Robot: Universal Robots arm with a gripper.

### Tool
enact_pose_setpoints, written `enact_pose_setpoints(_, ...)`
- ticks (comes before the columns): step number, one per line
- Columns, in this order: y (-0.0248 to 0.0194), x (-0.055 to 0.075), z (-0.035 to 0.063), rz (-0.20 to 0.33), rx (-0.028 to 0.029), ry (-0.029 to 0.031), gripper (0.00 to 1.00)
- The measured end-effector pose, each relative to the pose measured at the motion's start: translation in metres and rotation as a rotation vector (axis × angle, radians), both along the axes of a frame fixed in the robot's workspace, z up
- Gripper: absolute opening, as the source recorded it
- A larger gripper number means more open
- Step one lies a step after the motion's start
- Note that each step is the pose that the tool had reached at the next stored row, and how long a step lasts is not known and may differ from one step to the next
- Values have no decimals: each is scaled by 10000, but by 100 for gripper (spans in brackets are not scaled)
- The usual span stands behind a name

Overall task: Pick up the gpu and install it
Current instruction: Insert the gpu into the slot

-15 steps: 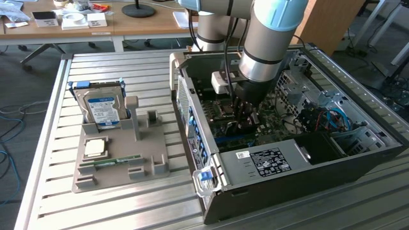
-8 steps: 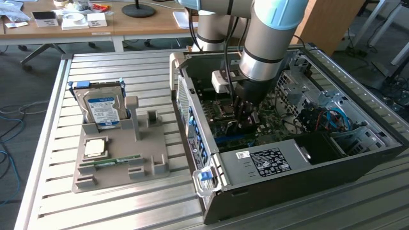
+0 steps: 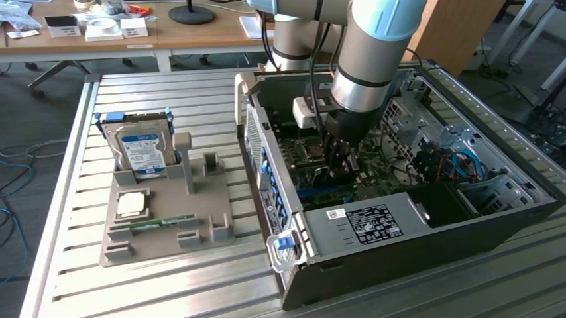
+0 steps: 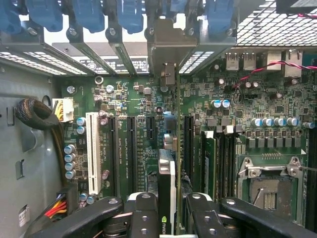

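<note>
1. The gripper (image 4: 171, 213) is clamped on the gpu (image 4: 167, 188), held edge-on between its black fingers (image 4: 143, 213).
2. The arm (image 3: 372, 59) reaches straight down from the exterior frame's top centre into the open computer case (image 3: 495, 218).
3. The card hangs over the motherboard (image 4: 148, 99) slots.
4. Lower left: a grey parts holder (image 3: 159, 232) with the hard drive (image 3: 142, 149) and RAM stick (image 3: 164, 222).

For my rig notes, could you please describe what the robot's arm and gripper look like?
The arm is built of silver-grey cylindrical segments with light blue joint caps and a black band near the wrist. A white box-shaped module sits at the wrist, with black cables running down alongside. The gripper is black, its linkage fingers studded with round silver pins.
</note>
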State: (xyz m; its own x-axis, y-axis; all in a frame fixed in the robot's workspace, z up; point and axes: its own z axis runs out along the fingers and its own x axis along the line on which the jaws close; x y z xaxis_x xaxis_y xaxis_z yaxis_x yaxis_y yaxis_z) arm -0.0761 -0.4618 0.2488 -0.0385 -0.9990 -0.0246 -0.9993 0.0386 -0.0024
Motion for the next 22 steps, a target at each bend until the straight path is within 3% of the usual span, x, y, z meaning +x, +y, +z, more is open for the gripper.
enact_pose_setpoints(22,0,-26,-54,-21,-1,-1,27)
